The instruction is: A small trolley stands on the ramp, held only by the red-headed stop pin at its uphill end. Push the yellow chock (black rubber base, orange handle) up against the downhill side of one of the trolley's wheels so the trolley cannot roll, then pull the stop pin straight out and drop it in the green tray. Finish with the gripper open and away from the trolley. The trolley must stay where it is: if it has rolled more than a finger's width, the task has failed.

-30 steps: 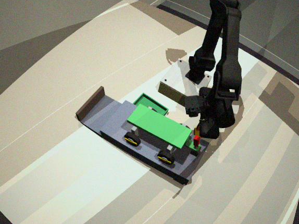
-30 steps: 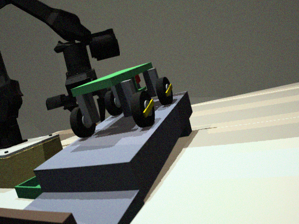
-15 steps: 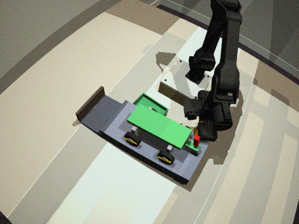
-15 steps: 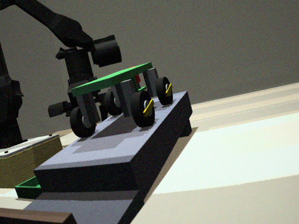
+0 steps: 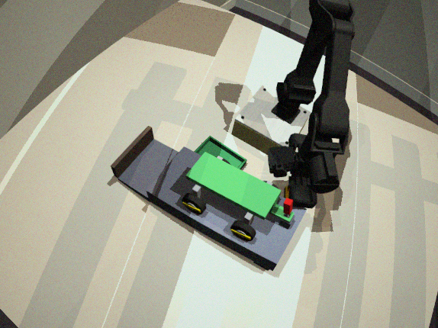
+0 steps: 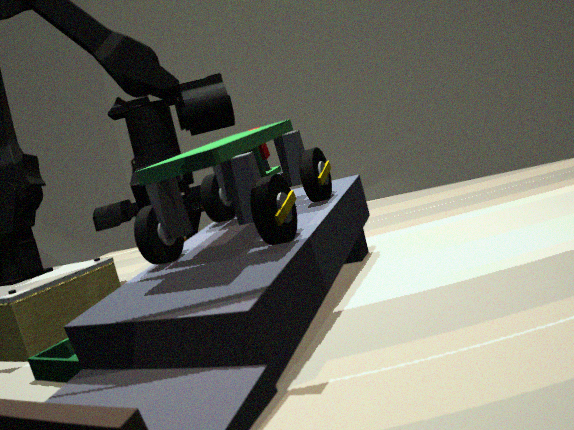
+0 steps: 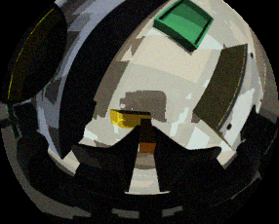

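Note:
My gripper points down beside the ramp's uphill part, on the robot-base side. In the wrist view its fingers are shut on the orange handle of the yellow chock. The chock is off the ramp, and its rubber base is hard to make out. The green-topped trolley stands on the ramp. The red-headed stop pin stands upright at the trolley's uphill end. The green tray sits beside the ramp, partly hidden by the trolley in the top view.
A brown end board closes the ramp's downhill end. The robot's box-shaped base stands near the tray. A trolley wheel is close to the gripper at the left of the wrist view.

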